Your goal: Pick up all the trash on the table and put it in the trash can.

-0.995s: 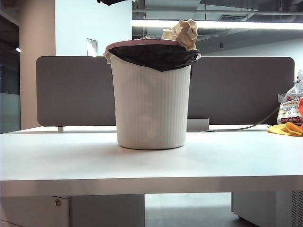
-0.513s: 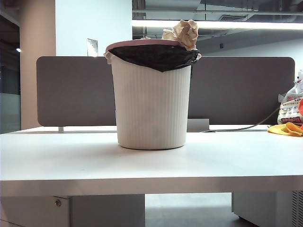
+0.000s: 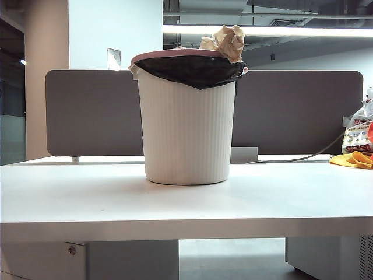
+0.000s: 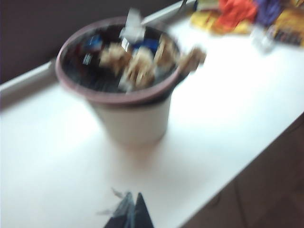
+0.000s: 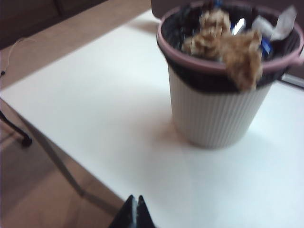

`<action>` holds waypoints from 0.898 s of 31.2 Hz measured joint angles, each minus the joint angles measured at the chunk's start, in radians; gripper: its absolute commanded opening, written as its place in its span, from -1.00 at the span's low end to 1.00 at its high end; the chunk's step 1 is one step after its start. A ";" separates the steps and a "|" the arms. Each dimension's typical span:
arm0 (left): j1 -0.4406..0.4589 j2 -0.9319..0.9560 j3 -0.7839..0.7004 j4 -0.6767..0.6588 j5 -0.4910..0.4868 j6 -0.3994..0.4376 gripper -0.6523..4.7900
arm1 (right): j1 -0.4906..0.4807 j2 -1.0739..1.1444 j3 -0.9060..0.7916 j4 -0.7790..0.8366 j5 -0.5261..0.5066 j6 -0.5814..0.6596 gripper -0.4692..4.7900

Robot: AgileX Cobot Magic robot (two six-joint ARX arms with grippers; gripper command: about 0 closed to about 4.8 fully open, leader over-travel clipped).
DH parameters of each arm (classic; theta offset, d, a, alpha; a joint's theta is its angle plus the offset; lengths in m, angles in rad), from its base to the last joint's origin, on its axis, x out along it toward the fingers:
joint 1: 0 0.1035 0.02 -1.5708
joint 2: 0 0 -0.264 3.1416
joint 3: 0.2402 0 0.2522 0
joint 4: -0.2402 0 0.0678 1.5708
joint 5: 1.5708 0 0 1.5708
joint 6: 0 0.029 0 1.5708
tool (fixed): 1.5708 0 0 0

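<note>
The trash can [image 3: 186,125] stands mid-table [image 3: 81,198], ribbed and off-white, with a pink rim and black liner. A crumpled tan paper ball [image 3: 228,39] sticks up over its right rim. In the left wrist view, several tan paper balls [image 4: 137,66] lie inside the can [image 4: 130,121] and one [image 4: 192,57] hangs over the rim. My left gripper [image 4: 133,195] is nearly shut, most likely on something thin, above the table's front part. From the right wrist, one ball [image 5: 243,59] droops over the can's [image 5: 213,114] rim. My right gripper [image 5: 137,197] is shut, empty, near the table edge. Neither gripper shows in the exterior view.
A printed white plastic bag [image 3: 356,131] and a yellow cloth [image 3: 352,158] lie at the table's far right. A grey-brown divider panel [image 3: 87,111] backs the table, with a cable [image 3: 303,156] running along it. The floor drops off beyond the table edge [image 5: 57,156].
A dark part of an arm at the top edge above the can in the oldest frame is gone. The can and the paper on its rim have stayed put.
</note>
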 measured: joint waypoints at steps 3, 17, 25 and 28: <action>0.006 -0.131 -0.116 -0.024 -0.051 -0.039 -0.78 | 0.024 -0.061 -0.126 0.026 -0.008 0.014 -0.85; 0.004 -0.959 -1.004 0.366 -0.085 -0.142 -0.78 | 0.053 -0.278 -0.640 0.465 -0.085 0.124 -0.85; 0.004 -1.164 -1.426 0.545 -0.050 -0.253 -0.78 | 0.055 -0.281 -0.869 0.847 -0.107 0.067 -0.85; 0.004 -1.162 -1.527 0.662 -0.047 -0.286 -0.78 | 0.053 -0.283 -0.912 0.875 -0.107 0.035 -0.85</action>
